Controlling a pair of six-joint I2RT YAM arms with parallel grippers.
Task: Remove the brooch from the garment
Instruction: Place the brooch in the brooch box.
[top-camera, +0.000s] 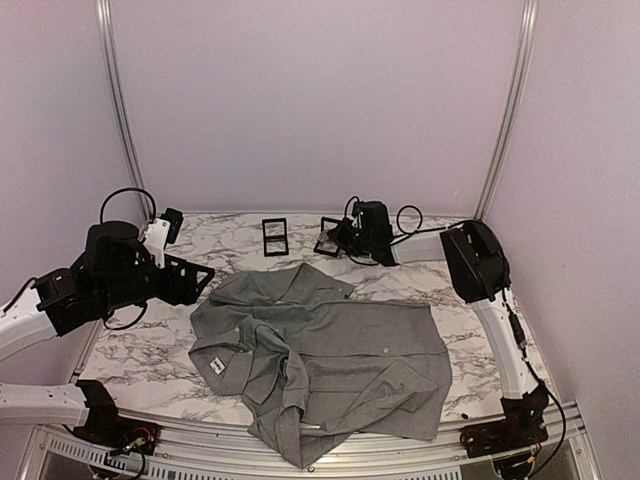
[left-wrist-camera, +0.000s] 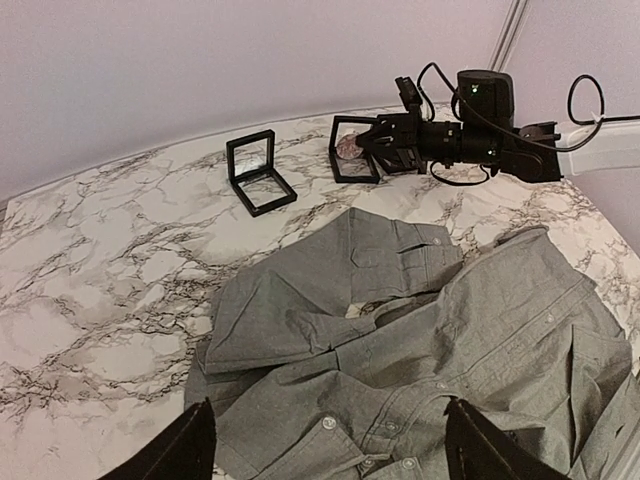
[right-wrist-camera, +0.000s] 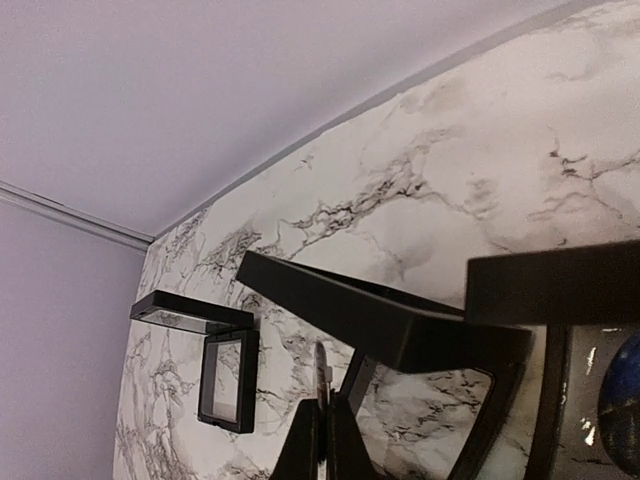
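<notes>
The garment (top-camera: 340, 345), a grey button-up shirt, lies crumpled on the marble table, its collar and button placket showing in the left wrist view (left-wrist-camera: 420, 330). My left gripper (left-wrist-camera: 330, 450) hangs open over the shirt's left part, its fingers (left-wrist-camera: 190, 445) wide apart with nothing between them. My right gripper (right-wrist-camera: 323, 402) is at the back of the table, shut on the brooch (right-wrist-camera: 320, 366), a thin disc seen edge-on. From the left wrist the brooch (left-wrist-camera: 348, 148) shows pinkish at the open black box (left-wrist-camera: 352, 150), off the garment.
Three open black display boxes stand at the back: one (top-camera: 274, 237) to the left, two (top-camera: 328, 237) at my right gripper (top-camera: 338, 236). My left gripper (top-camera: 197, 277) is raised at the left of the table. White walls and aluminium posts enclose the table.
</notes>
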